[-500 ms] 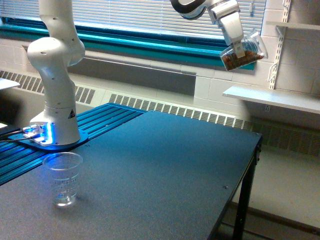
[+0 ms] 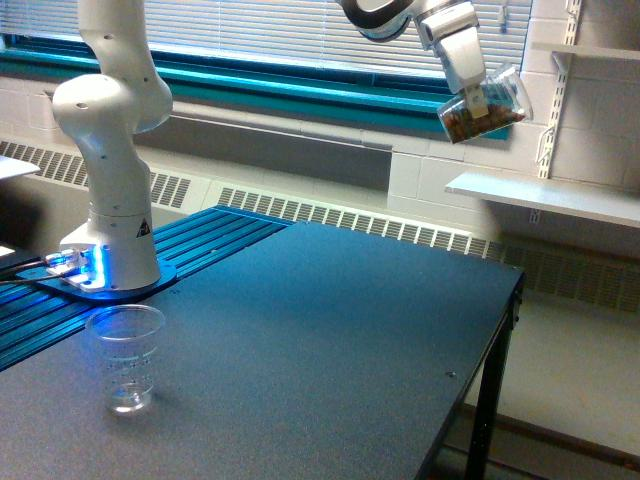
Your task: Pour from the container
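Gripper [image 2: 477, 100] clamped on the container [image 2: 484, 110], held high at the exterior view's upper right, tilted, brown pieces inside, clear cup [image 2: 126, 357] upright on dark table [image 2: 330, 340] near left, well apart, black triangular label on arm base [image 2: 118, 240], unreadable.

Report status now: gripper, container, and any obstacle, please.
Gripper shut on container, high, tilted, nuts inside. Empty clear cup on table, far toward exterior view's left. Nothing between them.
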You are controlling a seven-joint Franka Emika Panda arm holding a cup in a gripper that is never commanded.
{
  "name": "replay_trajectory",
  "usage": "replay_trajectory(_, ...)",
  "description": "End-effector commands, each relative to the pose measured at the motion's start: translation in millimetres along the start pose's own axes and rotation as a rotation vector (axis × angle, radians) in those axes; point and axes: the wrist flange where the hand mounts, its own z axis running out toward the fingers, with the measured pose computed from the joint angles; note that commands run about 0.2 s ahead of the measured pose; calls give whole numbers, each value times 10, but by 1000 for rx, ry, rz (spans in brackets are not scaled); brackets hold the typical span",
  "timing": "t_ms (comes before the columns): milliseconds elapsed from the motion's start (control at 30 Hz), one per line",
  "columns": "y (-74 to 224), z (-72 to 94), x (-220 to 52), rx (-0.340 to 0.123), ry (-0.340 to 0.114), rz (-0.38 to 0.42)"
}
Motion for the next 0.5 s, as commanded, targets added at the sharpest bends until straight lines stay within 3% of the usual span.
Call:
replay_trajectory(33,109,-100,-38,-16,18,5)
replay_trajectory(500,841,-189,-45,-115,66,82)
